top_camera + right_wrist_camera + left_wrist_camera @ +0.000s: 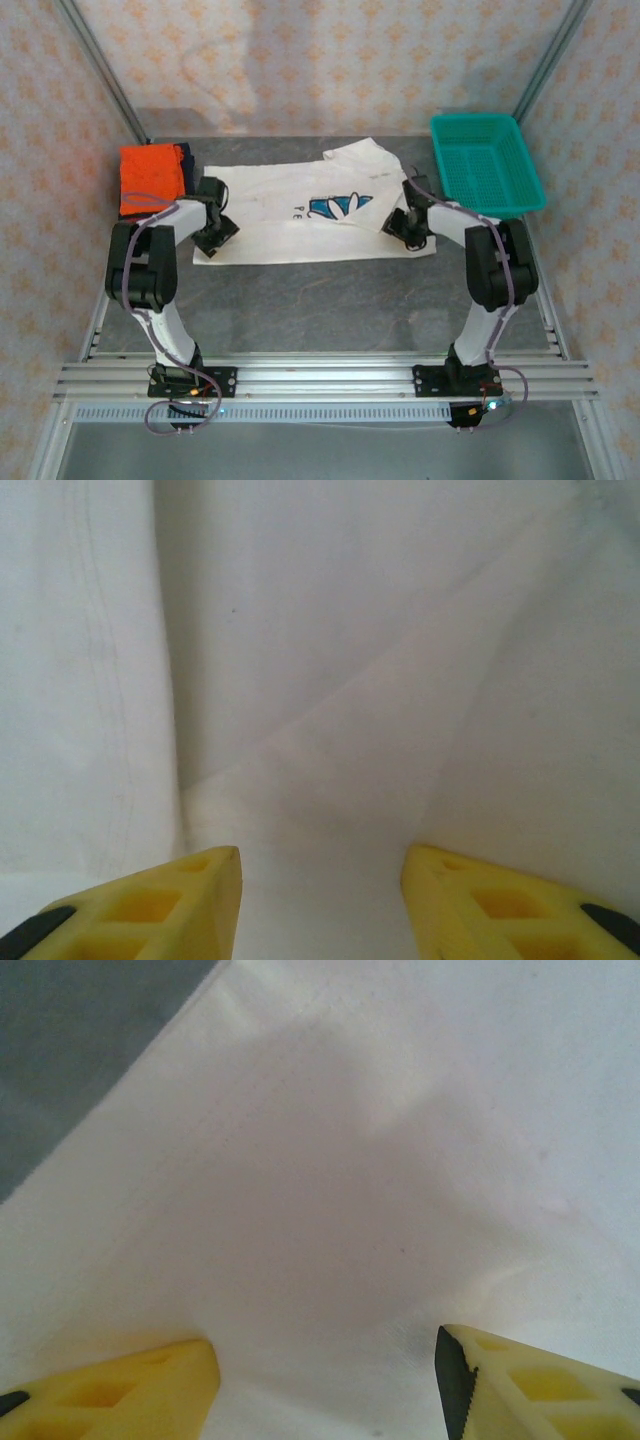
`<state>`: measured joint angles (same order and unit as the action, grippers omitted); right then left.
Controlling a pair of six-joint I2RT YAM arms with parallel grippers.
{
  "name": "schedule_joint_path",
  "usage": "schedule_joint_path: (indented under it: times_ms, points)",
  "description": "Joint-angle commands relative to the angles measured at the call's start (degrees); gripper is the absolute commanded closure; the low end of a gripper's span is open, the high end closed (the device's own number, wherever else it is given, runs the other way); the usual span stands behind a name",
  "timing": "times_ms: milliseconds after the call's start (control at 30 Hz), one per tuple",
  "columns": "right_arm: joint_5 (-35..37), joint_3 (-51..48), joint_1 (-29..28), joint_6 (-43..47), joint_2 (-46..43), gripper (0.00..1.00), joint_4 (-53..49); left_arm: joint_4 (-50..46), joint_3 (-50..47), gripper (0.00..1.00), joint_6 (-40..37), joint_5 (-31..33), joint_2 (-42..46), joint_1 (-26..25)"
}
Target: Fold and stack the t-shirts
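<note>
Left end effector [326, 1370] and right end effector [320, 880], jaws apart, sit over opposite ends of the white t-shirt [290, 225]. Orange t-shirt [148, 178] lies beside it.

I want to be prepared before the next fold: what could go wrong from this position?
The right gripper is open over overlapping layers of the white shirt; it may pinch only the top layer, and the fold would slip. The left gripper, also open, sits near the shirt's edge, close to the orange shirt; pulling the cloth could perhaps disturb it.
</note>
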<state>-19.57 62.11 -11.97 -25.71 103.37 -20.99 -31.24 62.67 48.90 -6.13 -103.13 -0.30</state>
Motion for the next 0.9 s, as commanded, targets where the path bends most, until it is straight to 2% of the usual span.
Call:
schedule_joint_path:
  times_ms: [0, 167, 333, 433, 533, 667, 867]
  points:
    - [3.3, -7.3, 0.2, -2.0, -3.4, 0.53, -1.8, -4.9, -7.3, 0.38, -1.1, 0.9, 2.3, 0.1]
    - [4.9, -17.0, -0.5, -5.4, -11.8, 0.54, -2.4, -6.1, -13.1, 0.37, -1.1, 1.5, 8.2, 0.1]
    - [8.2, -22.5, -1.9, -6.1, -21.5, 0.55, -6.2, -5.8, -18.0, 0.35, 0.1, 2.1, 13.3, 0.1]
    - [9.7, -24.2, -2.6, -4.6, -27.5, 0.51, -6.3, -5.2, -18.6, 0.3, 0.2, 1.6, 14.0, 0.1]
    - [11.8, -22.8, -3.8, -1.9, -31.5, 0.46, -6.3, -4.9, -17.3, 0.2, 0.0, 0.8, 15.3, 0.1]
    - [16.1, -18.5, -7.3, 2.2, -31.5, 0.39, -6.2, -6.1, -13.9, 0.0, -1.1, 2.7, 18.9, 0.1]
    - [16.9, -11.8, -16.2, 3.8, -23.0, 0.34, -7.3, -4.9, -12.5, 0.0, -5.4, 4.7, 27.4, 0.1]
